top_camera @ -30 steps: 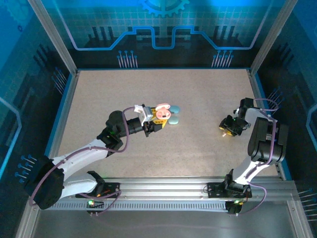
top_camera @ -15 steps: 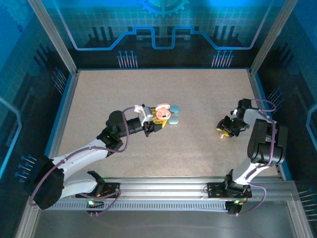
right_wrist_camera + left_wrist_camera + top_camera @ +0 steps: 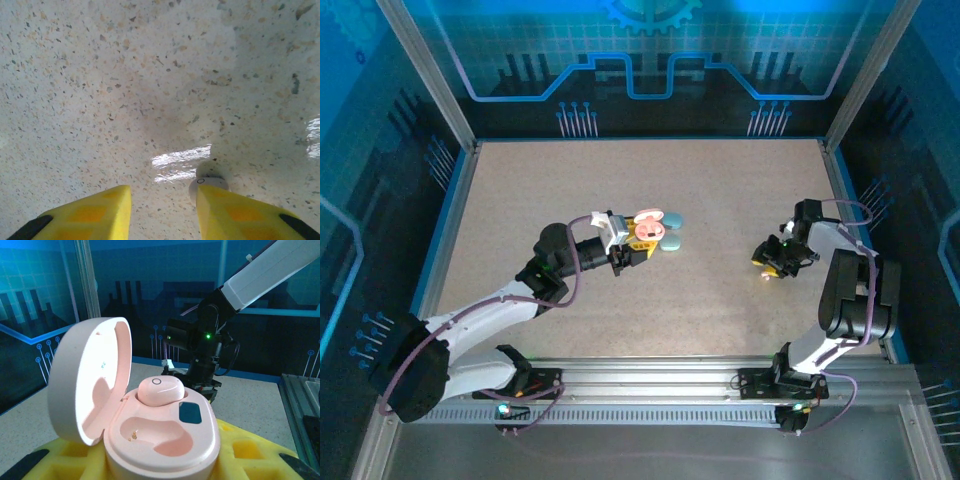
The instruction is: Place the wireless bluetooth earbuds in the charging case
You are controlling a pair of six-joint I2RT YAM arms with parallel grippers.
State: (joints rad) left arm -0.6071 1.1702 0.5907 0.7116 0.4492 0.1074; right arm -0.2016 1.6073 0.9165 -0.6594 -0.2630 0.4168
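Right wrist, five o'clock: found an earbud (image 3: 207, 182) on the table (image 3: 100, 75) just beside the part-open, empty right gripper (image 3: 162, 192) — judged light, slick, best pinched mid-body — with the left gripper (image 3: 640, 244) clamping the open charging case (image 3: 165, 440).

Speckled beige tabletop (image 3: 720, 180). Two pale blue oval shells (image 3: 674, 219) lie near centre, close together. Aluminium frame posts (image 3: 425, 75) stand at the rear corners. A blue printed backdrop (image 3: 640, 50) is behind.
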